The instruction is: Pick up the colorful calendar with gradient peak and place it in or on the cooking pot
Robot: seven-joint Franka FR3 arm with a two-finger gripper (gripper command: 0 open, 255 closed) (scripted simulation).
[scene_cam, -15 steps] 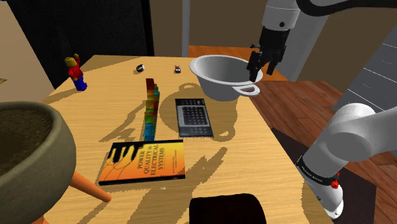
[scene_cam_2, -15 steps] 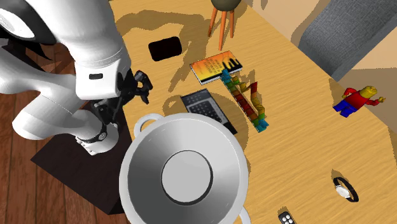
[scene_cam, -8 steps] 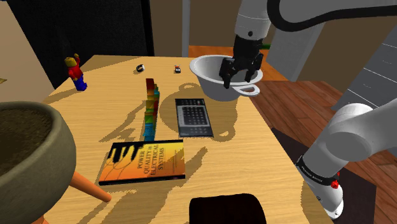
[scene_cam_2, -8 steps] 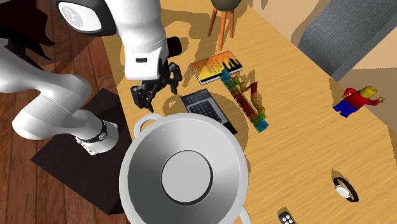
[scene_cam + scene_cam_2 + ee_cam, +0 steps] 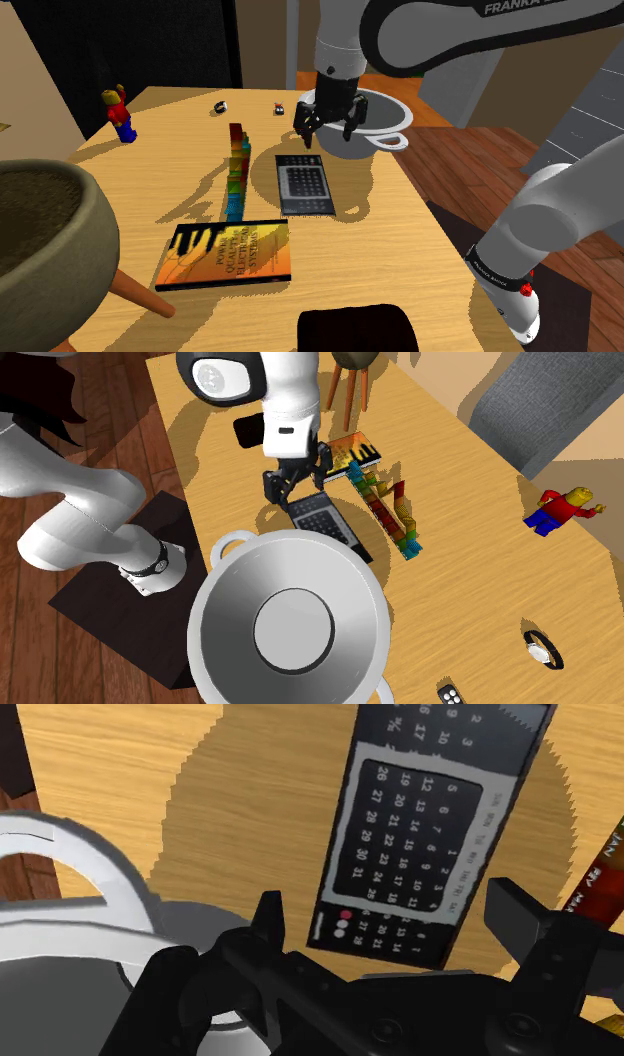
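The colourful calendar [image 5: 236,172] stands on edge on the wooden table, a rainbow strip between a dark calendar [image 5: 303,183] and the table's middle; it is also seen from above [image 5: 388,510], and its edge shows beside one finger [image 5: 608,879]. The pale cooking pot [image 5: 385,118] sits at the table's far corner [image 5: 290,622], its rim and handle close to the hand [image 5: 70,874]. My gripper [image 5: 326,130] hangs open in front of the pot, above the dark calendar's far end [image 5: 293,490]. Nothing is between the fingers [image 5: 392,919]; the dark calendar [image 5: 420,834] lies beneath them.
An orange book [image 5: 228,253] lies nearer the front of the table. A toy figure [image 5: 120,113] stands at the far left corner, two small items [image 5: 218,105] to its right. A large bowl on a stool [image 5: 50,250] rises at the left; a black object [image 5: 360,328] sits at the front edge.
The arm swung from beyond the pot across it toward the shoulder view's left and came lower over the dark calendar. The fingers stayed open. Nothing on the table moved.
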